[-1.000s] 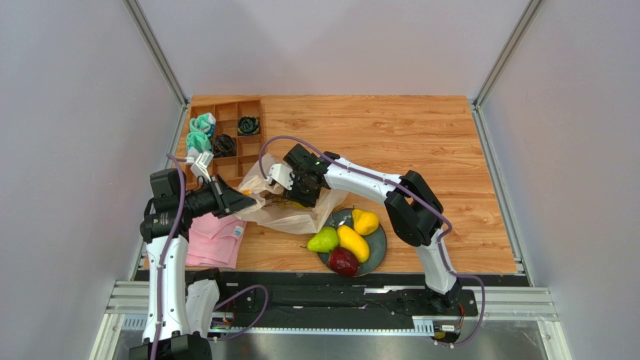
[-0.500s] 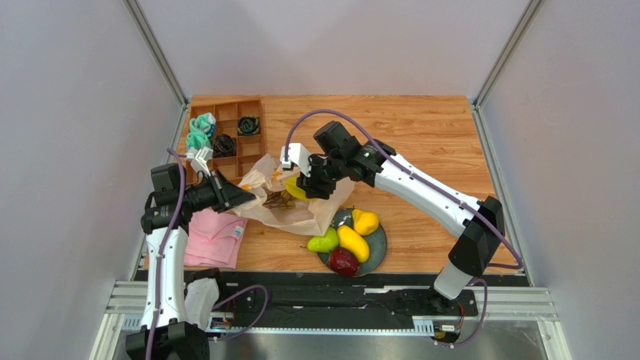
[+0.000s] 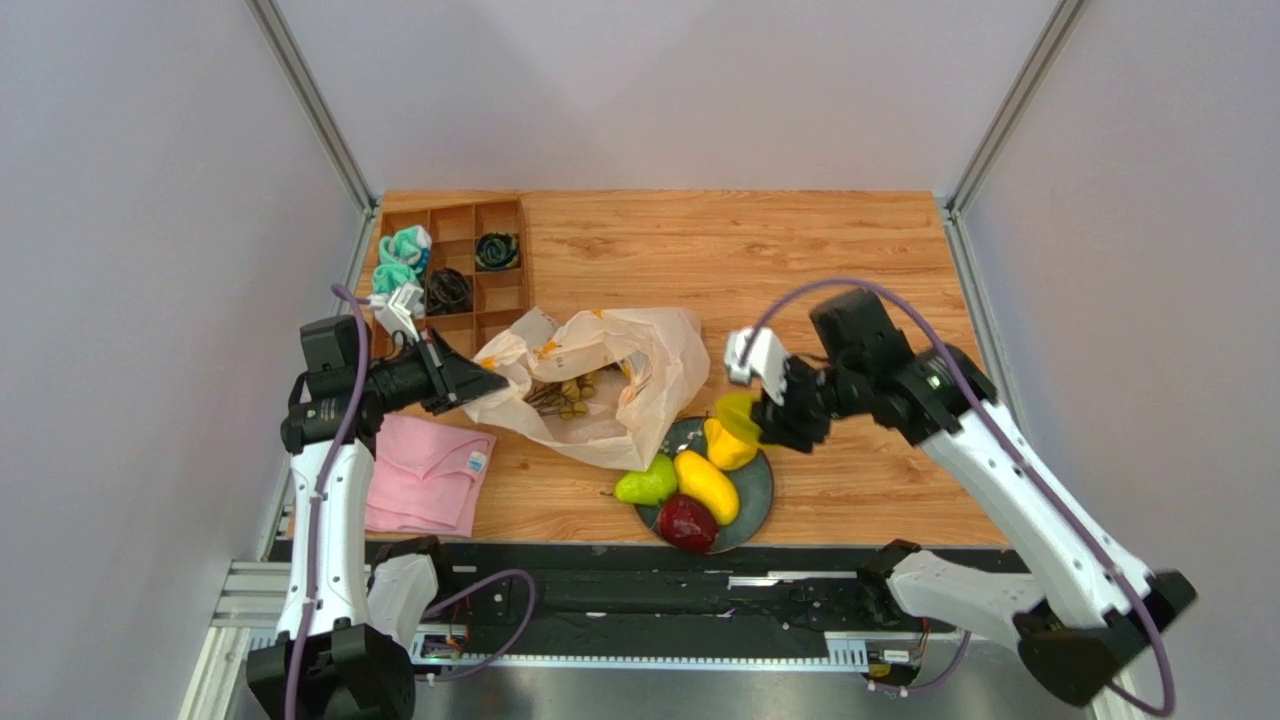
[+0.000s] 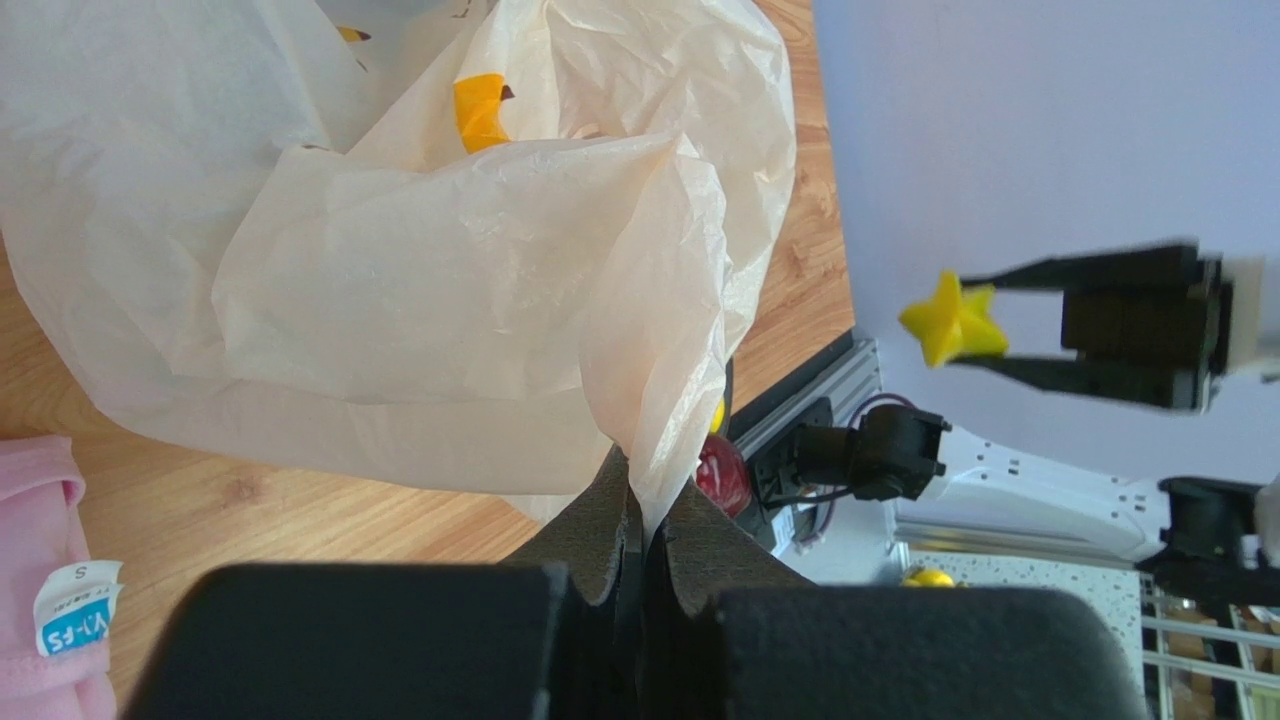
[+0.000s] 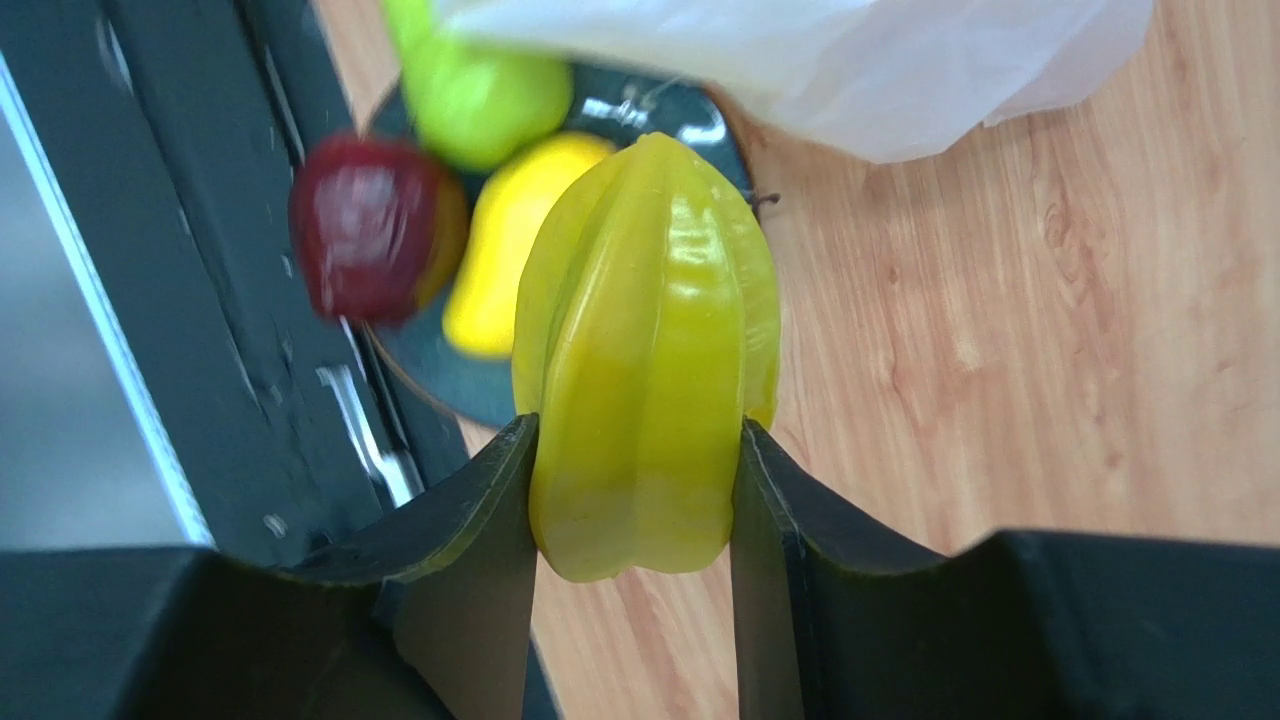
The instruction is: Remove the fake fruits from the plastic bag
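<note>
So the ribbed yellow-green star fruit (image 5: 646, 360) is out of the plastic bag (image 3: 631, 353), clamped between the two black fingers of the right gripper (image 5: 634, 443), which squeeze it from both sides. Right below that gripper sits the dark plate (image 3: 757, 483) with a green pear (image 3: 646, 483), a yellow mango (image 3: 706, 485), a dark red apple (image 3: 687, 521) and another yellow fruit (image 3: 732, 444); the held star fruit hangs just above that last one. The bag lies well off to that gripper's left, mouth gaping, with a brownish-green grape bunch (image 3: 564, 398) visible inside. The left gripper (image 4: 639, 503) is pinched tight on a fold of the bag's edge, holding it up off the table. Beside that arm, nearer its base, there's a folded pink cloth (image 3: 428, 473). Beyond the gripper is a wooden divider tray (image 3: 458, 225) with rolled socks (image 3: 400, 258).
</note>
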Controlling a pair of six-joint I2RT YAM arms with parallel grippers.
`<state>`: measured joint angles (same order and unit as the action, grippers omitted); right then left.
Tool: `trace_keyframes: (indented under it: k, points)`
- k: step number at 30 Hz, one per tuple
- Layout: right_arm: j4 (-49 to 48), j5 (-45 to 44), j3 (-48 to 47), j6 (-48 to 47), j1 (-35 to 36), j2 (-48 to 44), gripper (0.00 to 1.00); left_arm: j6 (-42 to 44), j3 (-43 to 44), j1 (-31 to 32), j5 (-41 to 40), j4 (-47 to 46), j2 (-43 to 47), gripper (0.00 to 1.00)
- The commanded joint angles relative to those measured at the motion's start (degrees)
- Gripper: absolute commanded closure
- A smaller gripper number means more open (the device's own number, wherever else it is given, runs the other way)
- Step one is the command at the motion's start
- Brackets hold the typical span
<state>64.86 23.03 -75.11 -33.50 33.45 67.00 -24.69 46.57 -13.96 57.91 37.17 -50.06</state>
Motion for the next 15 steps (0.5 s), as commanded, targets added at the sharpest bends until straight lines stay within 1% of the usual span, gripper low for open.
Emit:
trace_keyframes:
  k: [1, 2, 4, 5, 6, 9, 11, 12, 15]
  points:
    - [4.93, -0.19, 11.81, -24.20, 0.91, -13.70, 0.86, 1.31, 3.61, -0.19, -0.96, -1.84, -1.26, 1.00]
    - [3.97, 0.00, 17.31, -31.47, 0.83, -16.09, 0.86, 1.66, 3.97, -0.11, -1.13, -1.84, -1.87, 1.00]
    - [-0.84, 0.35, 22.53, -38.37, 0.83, -21.53, 0.85, 3.41, 5.28, -0.11, -1.57, -0.79, -2.49, 1.00]
    - [-2.44, 0.35, 24.81, -44.84, 0.83, -22.78, 0.85, 4.11, 5.72, -0.11, -1.83, 0.26, -3.02, 1.00]
    - [-3.76, 0.53, 28.67, -47.77, 0.83, -23.66, 0.84, 5.51, 6.08, -0.11, -2.18, 1.06, -3.20, 1.00]
    - [-8.69, 2.02, 33.43, -55.77, 0.83, -24.90, 0.84, 6.75, 6.61, -0.11, -2.98, 2.38, -3.64, 1.00]
    - [-10.02, 3.69, 34.67, -59.91, 0.74, -23.94, 0.85, 6.67, 6.08, -0.11, -3.33, 2.47, -3.20, 1.00]
    - [-10.19, 4.13, 35.20, -63.93, 0.82, -23.68, 0.84, 6.76, 5.91, -0.11, -3.68, 2.47, -2.94, 1.00]
    - [-11.33, 4.66, 38.19, -69.40, 0.83, -23.15, 0.84, 7.02, 4.94, -0.11, -4.21, 2.73, -1.97, 1.00]
